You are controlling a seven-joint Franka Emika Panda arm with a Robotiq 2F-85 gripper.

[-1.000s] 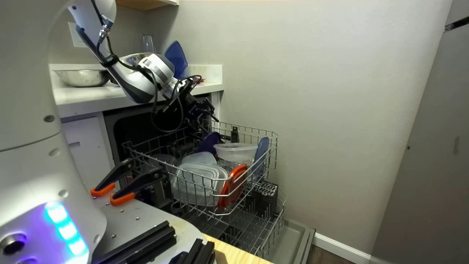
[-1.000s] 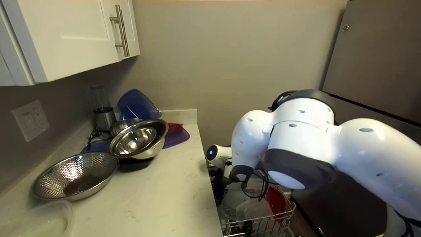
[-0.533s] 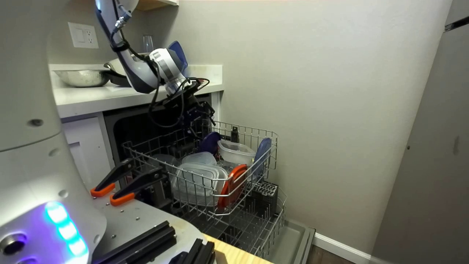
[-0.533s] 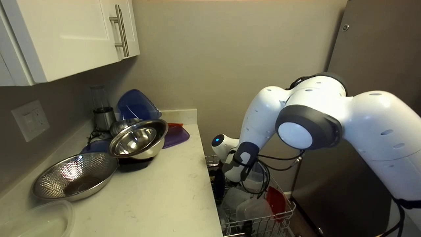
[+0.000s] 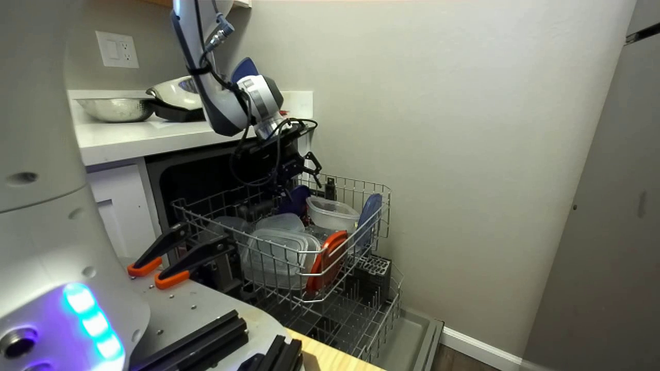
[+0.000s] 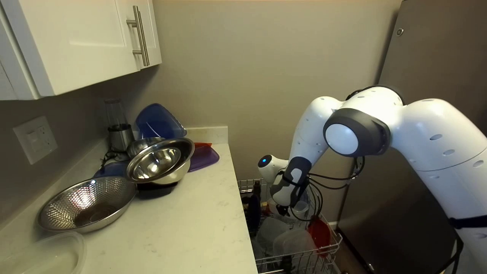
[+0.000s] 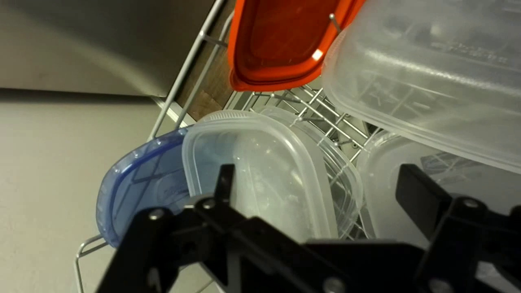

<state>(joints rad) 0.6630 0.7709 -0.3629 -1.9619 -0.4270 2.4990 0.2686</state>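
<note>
Hovering over dishwasher rack, arm bent downward, end effector spread wide.

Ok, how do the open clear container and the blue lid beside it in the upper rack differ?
The clear container is colorless; the blue lid is tinted. The clear container is deep, while the blue lid is shallow. The clear container opens upward; the blue lid stands on edge. Both look translucent.
</note>
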